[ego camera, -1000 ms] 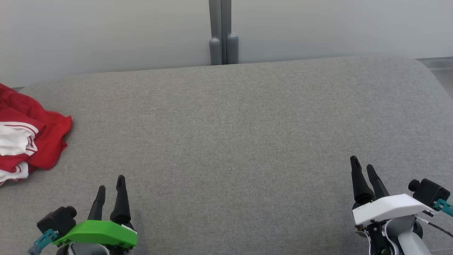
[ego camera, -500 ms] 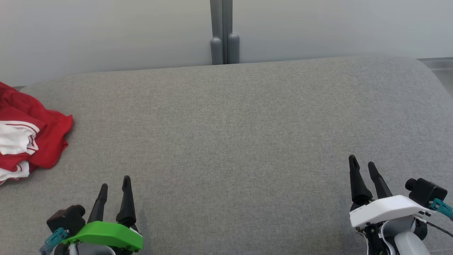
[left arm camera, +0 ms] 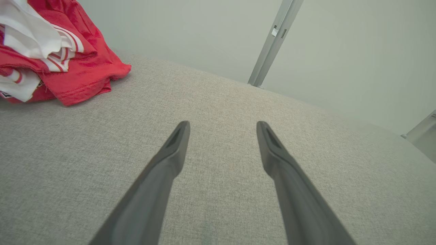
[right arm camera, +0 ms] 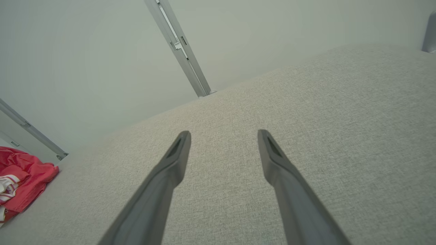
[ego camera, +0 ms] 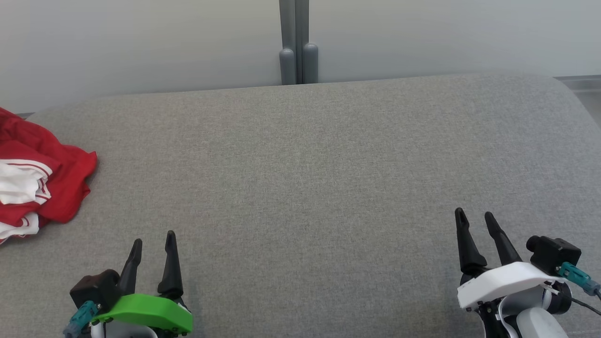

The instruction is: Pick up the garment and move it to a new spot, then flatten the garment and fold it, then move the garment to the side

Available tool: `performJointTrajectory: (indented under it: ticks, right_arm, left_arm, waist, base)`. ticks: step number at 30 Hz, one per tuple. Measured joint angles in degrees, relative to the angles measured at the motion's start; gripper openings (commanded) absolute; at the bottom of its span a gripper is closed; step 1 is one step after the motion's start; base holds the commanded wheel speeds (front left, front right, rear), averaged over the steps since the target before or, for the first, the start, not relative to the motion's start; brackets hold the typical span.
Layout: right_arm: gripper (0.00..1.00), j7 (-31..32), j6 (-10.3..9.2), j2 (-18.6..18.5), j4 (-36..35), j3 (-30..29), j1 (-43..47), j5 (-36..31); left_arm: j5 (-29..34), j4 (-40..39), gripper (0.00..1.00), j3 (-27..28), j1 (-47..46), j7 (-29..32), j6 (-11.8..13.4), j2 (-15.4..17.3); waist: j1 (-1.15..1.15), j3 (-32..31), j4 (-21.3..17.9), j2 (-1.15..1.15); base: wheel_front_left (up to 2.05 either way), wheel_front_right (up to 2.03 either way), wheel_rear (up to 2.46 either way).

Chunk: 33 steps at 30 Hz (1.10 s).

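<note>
The crumpled garment [ego camera: 42, 183] is shown at the grey cushion's [ego camera: 300, 164] left edge, while the left gripper [ego camera: 154, 237] and right gripper [ego camera: 474, 213] are held spread and empty, presumably readied for pickup.

Inward (slightly): left tool [ego camera: 153, 236], right tool [ego camera: 473, 212]

garment [ego camera: 42, 183] red w/ white stripes | cushion [ego camera: 310, 164] grey

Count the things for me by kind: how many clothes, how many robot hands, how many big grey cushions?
Red-and-white garment: 1
Robot hands: 2 (left hand, right hand), both open
Grey cushion: 1
Total: 4
</note>
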Motion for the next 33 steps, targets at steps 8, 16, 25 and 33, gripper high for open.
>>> performJointTrajectory:
  ticks: [8,16,25,33]
  right_arm:
    - [1.0,-0.9,0.0,0.0,-0.1,0.1,0.0,-4.8]
    - [1.0,-1.8,0.0,0.1,-0.2,0.0,0.0,-8.9]
    - [1.0,-2.8,0.0,0.2,-0.1,-0.1,0.0,-13.0]
    - [1.0,-3.7,0.0,0.4,0.1,-0.2,0.3,-16.7]
  left_arm:
    - [4.6,-0.8,1.0,-0.2,0.1,-1.0,0.0,0.0]
    - [8.3,-0.9,1.0,-0.5,0.7,-2.0,0.3,0.1]
    - [12.0,-0.5,1.0,-0.8,0.8,-3.0,0.3,0.1]
    - [15.1,-0.2,1.0,-1.2,1.0,-3.9,0.8,0.2]
  waist:
    - [0.0,0.1,0.1,0.0]
    - [0.0,0.2,0.1,0.0]
    - [0.0,0.3,0.2,0.0]
    - [0.0,0.3,0.3,0.0]
  base:
    - [0.0,0.0,0.0]
    - [0.0,0.0,0.0]
    - [0.0,0.0,0.0]
    - [0.0,0.0,0.0]
